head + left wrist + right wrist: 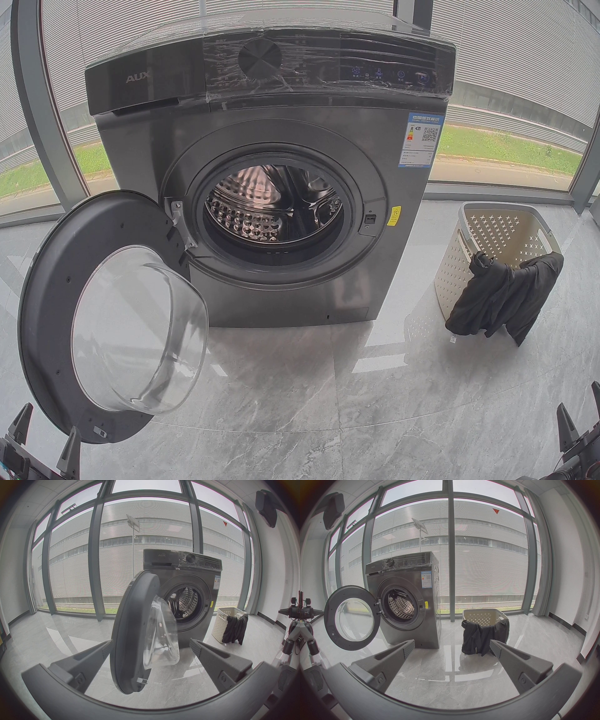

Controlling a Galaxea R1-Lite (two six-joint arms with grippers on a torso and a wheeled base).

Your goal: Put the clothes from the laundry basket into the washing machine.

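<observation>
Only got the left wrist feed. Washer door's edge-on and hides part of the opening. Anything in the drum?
Observer: Head view looks straight in. The drum shows bare metal, no clothes in the part I can see.
Operator: Anything in the basket besides that dark garment?
Observer: From the head view, the laundry basket has bare perforated inner walls. The dark garment hangs over its near rim. The basket's bottom is hidden.
Operator: Right tool?
Observer: The right tool is open and empty, with the garment ahead of it across the floor.
</observation>
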